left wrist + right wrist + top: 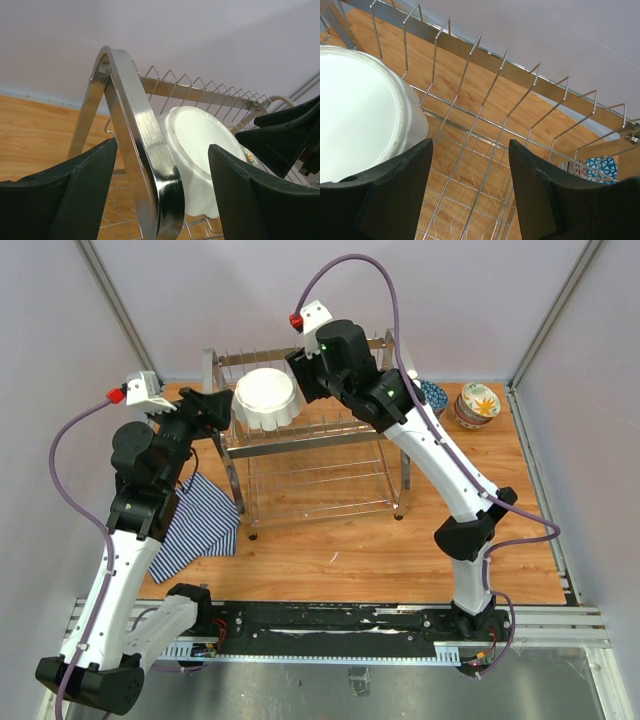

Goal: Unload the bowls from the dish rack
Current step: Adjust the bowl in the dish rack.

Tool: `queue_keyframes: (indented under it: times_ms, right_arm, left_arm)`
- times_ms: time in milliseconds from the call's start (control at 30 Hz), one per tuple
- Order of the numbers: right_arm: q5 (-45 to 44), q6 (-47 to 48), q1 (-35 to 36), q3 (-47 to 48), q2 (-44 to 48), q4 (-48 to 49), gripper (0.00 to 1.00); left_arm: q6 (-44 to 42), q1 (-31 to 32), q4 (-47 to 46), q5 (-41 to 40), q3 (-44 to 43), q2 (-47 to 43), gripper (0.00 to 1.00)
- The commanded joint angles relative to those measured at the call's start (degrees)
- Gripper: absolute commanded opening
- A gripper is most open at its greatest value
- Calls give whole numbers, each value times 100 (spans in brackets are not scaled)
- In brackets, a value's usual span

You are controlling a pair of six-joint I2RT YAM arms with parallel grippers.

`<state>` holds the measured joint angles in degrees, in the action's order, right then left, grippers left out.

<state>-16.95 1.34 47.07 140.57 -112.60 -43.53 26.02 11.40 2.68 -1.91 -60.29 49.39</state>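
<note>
The chrome wire dish rack stands mid-table. A large white scalloped bowl rests bottom-up on its top tier at the left end. My left gripper is open at the rack's left end. In the left wrist view its jaws straddle the rack's loop end handle, with the white bowl just behind. My right gripper is open and empty just right of the bowl. In the right wrist view it hangs above the top tier's prongs, with the bowl beside its left finger.
A blue patterned bowl and a stack topped by a floral bowl sit on the table right of the rack. A blue-white striped cloth lies left of the rack. Walls close in the back and sides.
</note>
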Motion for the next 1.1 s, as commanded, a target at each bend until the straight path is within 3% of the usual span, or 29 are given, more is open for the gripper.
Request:
queue_keyframes:
  times_ms: [0, 200, 467, 767, 933, 1067]
  right_arm:
    - [60, 109, 92, -337, 268, 419, 63]
    - [209, 242, 99, -547, 599, 773, 64]
    - [366, 658, 30, -1081, 1370, 1208, 66]
    - [481, 664, -233, -2618, 2027, 1881, 67]
    - [530, 607, -235, -3162, 2192, 2370, 67]
    - [539, 629, -235, -3075, 2039, 2314, 67]
  left_arm:
    - [-25, 2, -266, -104, 156, -275, 79]
    - [89, 3, -685, -195, 559, -948, 79]
    - [254, 3, -534, -1, 844, -1487, 80]
    - [495, 3, -694, -41, 1575, -1703, 80]
    - [520, 3, -586, -162, 1747, -2011, 80]
    - [441, 3, -524, -383, 1904, -2364, 81]
